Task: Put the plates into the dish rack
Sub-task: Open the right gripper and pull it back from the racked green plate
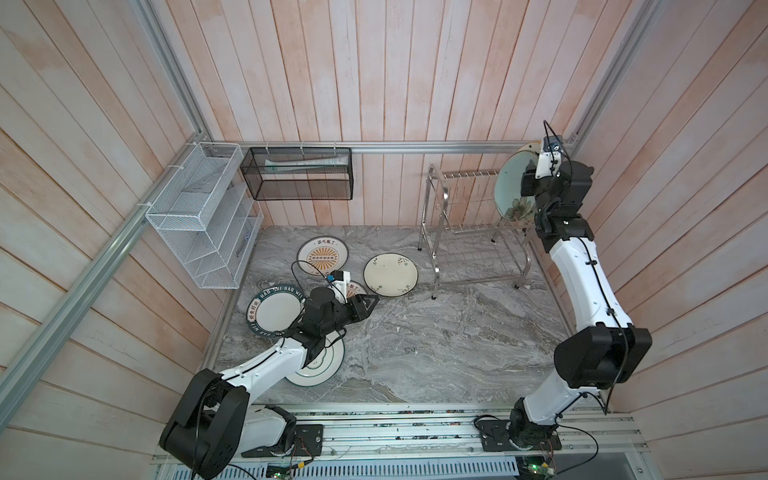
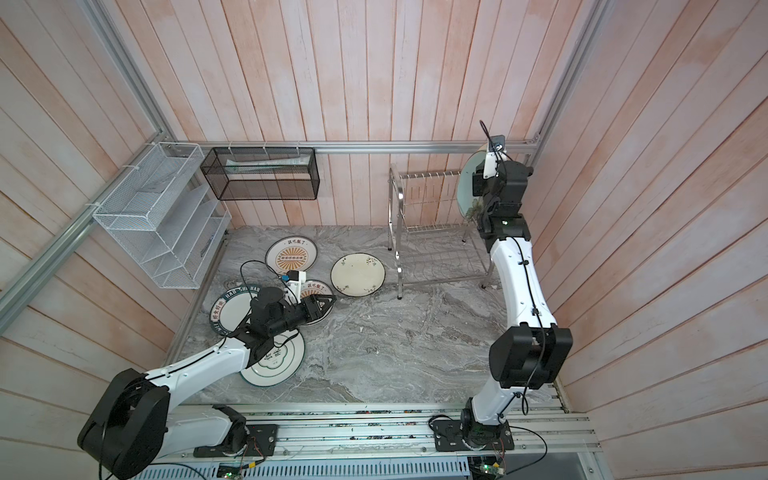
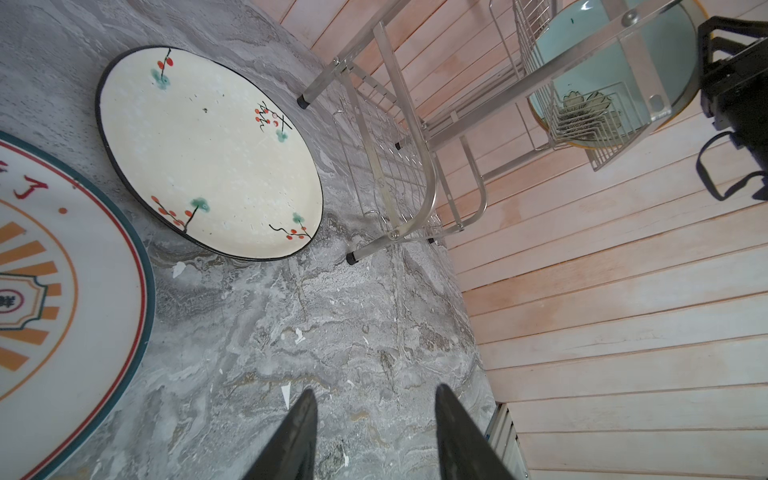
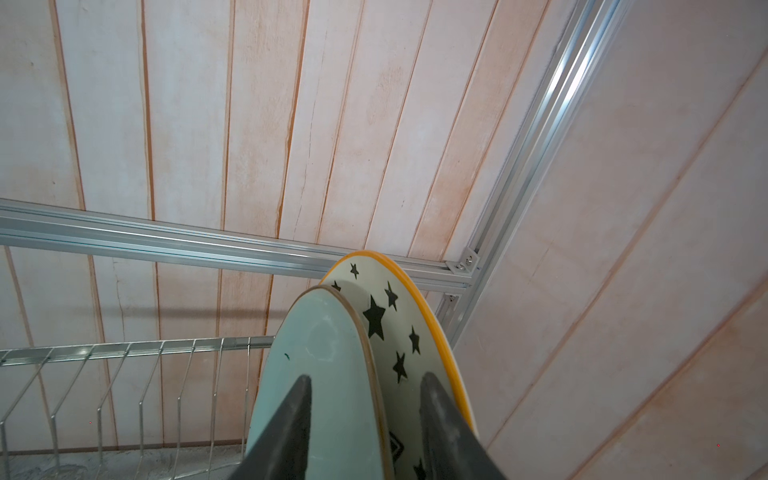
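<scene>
Left pincer (image 3: 374, 392) spread, empty, low over counter (image 1: 436, 345) among flat plates: green-ringed plate (image 1: 328, 365), lettered plate (image 1: 274, 309), sunburst plate (image 1: 322, 257), cream plate (image 1: 390, 274). Farther back, right pincer (image 4: 365, 378) released, straddling pale-blue plate (image 1: 509, 187) upright in dish rack (image 4: 124, 348) top tier, star plate (image 4: 399, 332) just beside.

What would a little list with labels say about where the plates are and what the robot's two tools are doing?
Rack plates: pale-blue round flower plate, yellow-rimmed round star plate; upright, side by side, top tier of shiny steel wire dish rack
Table plates: five lying flat on grey marble table: orange-sunburst plate, second orange-sunburst plate, cream plate, dark-green lettered-rim plate, green-ringed white plate
Right tool: open, astride pale-blue plate's rim
Left tool: open, empty, over bare table
</scene>
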`<state>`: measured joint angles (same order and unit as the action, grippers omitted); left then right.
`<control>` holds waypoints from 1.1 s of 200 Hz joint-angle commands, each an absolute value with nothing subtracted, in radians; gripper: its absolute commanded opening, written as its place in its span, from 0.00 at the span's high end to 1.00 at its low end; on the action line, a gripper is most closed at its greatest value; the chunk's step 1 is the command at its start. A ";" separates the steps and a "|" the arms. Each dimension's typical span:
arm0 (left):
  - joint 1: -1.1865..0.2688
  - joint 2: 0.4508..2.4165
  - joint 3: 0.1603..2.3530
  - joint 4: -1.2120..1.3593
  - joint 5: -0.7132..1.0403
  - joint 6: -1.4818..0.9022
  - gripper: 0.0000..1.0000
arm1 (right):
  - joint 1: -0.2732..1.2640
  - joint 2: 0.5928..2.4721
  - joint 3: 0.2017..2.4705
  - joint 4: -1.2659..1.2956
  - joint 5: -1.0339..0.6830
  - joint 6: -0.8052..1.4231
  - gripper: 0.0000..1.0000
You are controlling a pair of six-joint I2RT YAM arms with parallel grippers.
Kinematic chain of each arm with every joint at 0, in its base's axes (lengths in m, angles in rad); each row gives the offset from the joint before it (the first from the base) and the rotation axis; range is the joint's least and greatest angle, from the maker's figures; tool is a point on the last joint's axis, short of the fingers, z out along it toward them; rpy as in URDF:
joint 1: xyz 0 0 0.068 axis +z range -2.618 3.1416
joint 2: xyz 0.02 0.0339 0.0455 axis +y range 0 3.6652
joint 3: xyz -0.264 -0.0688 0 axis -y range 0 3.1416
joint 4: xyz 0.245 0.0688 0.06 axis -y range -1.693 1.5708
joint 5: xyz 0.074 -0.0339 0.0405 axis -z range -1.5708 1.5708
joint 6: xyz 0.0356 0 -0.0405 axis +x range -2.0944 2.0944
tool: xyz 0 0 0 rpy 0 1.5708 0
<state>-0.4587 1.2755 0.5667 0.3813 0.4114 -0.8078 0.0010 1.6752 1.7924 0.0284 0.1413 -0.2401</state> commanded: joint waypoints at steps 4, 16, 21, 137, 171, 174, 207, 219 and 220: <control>-0.461 1.278 0.598 0.380 0.410 -0.792 0.53 | -0.002 1.593 1.744 0.095 0.148 -0.186 0.54; -0.462 1.274 0.597 0.379 0.408 -0.789 0.53 | -0.001 1.565 1.724 0.109 0.134 -0.176 0.52; -0.461 1.273 0.597 0.379 0.406 -0.788 0.53 | -0.001 1.555 1.720 0.112 0.128 -0.173 0.51; -0.461 1.221 0.641 0.342 0.342 -0.713 0.53 | -0.002 1.229 1.527 0.173 -0.046 -0.018 0.38; -0.460 1.185 0.647 0.328 0.298 -0.669 0.52 | -0.001 1.109 1.398 0.198 -0.107 0.050 0.31; -0.460 1.180 0.647 0.329 0.297 -0.666 0.52 | -0.002 1.097 1.384 0.198 -0.109 0.059 0.31; -0.460 1.152 0.635 0.338 0.261 -0.635 0.52 | 0.000 0.957 1.124 0.290 -0.222 0.242 0.32; -0.460 1.147 0.635 0.339 0.253 -0.630 0.52 | 0.006 0.920 1.026 0.336 -0.253 0.310 0.32; -0.460 1.147 0.635 0.338 0.253 -0.630 0.52 | 0.007 0.918 1.019 0.338 -0.255 0.315 0.32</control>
<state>-0.4587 1.1683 0.6228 0.3439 0.2935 -0.6743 0.0010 0.9665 1.1664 0.2443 -0.1467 0.1440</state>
